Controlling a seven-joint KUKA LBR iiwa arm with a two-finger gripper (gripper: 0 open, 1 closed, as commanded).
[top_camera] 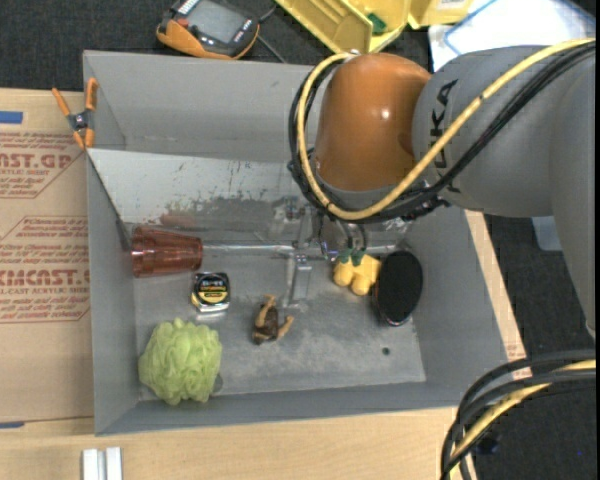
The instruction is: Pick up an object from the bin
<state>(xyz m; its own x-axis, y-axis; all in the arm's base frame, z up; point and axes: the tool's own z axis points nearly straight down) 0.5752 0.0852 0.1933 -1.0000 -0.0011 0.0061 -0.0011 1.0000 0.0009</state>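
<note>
The tool (300, 273) hangs low in the middle of the bin (180, 98) — I cannot tell if it is open or closed. A small brown thing (270, 321) lies just beside its tip, toward the front. A yellow toy (357, 273) sits near on one side, a tape measure (211, 291) on the other.

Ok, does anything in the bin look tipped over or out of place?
Only the red plastic cup: it lies on its side near the bin's left wall rather than standing. Nothing else looks spilled or broken.

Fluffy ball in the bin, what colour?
The fluffy ball is pale green, seen in the camera view.
</note>
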